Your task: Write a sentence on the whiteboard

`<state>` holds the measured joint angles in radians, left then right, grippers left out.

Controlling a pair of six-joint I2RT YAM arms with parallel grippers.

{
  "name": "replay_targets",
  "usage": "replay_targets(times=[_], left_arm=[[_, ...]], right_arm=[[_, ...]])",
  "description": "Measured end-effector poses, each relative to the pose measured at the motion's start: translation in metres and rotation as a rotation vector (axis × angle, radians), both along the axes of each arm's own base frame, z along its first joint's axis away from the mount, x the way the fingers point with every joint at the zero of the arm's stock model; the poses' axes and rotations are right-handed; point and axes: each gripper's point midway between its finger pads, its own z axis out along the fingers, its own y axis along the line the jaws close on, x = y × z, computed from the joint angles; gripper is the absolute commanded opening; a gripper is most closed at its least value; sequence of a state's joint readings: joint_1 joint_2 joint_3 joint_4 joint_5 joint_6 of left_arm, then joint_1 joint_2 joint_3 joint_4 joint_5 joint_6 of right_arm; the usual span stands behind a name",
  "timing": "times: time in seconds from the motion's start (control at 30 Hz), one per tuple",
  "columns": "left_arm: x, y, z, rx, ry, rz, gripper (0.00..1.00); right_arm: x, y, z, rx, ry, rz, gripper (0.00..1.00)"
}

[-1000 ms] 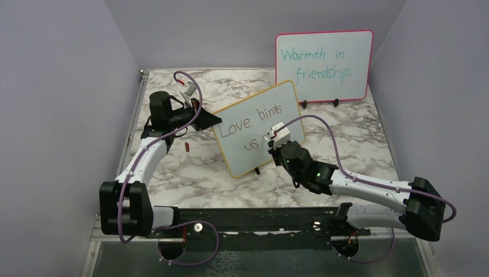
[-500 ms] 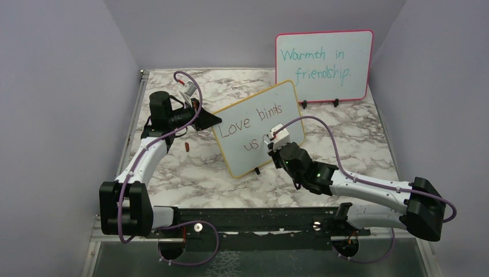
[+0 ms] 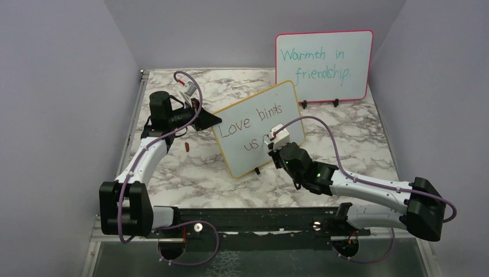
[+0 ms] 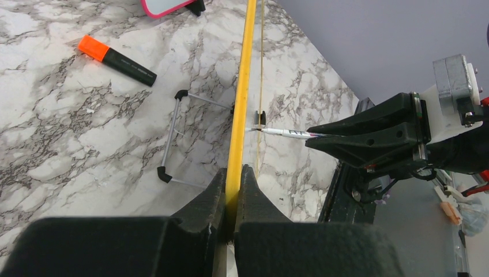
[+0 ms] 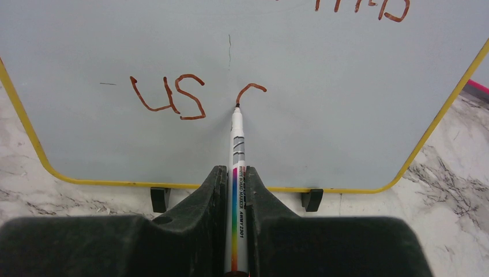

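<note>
The yellow-framed whiteboard (image 3: 254,127) stands tilted in the middle of the table. It reads "Love binds us" with a fresh curved stroke after "us" (image 5: 251,91). My left gripper (image 4: 232,173) is shut on the board's yellow left edge (image 4: 241,92). My right gripper (image 5: 237,173) is shut on a white marker (image 5: 237,156) with a rainbow stripe. The marker's tip touches the board at the lower end of the curved stroke. The marker and right gripper also show in the left wrist view (image 4: 288,133).
A pink-framed board (image 3: 323,64) with teal writing stands at the back right. An orange-capped black marker (image 4: 117,59) lies on the marble table behind the yellow board. A small red cap (image 3: 187,146) lies left of the board. Purple walls enclose the sides.
The right arm has shifted very slightly; the left arm has not moved.
</note>
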<state>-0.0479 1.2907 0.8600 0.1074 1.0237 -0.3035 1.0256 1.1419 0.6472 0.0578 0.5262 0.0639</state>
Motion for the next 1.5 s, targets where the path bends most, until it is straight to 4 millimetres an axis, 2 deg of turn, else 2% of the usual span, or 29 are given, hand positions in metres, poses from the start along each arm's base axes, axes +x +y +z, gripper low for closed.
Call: replay_targets(times=[0.57,1.5], left_arm=[[0.0,0.0,0.0,0.001,-0.001,-0.001,0.0],[0.0,0.0,0.0,0.001,0.0,-0.001,0.0]], right_arm=[[-0.001,-0.007,-0.005,-0.022,0.014,-0.026,0.01],[0.012,-0.011,0.008,-0.014,-0.048,-0.065,0.01]])
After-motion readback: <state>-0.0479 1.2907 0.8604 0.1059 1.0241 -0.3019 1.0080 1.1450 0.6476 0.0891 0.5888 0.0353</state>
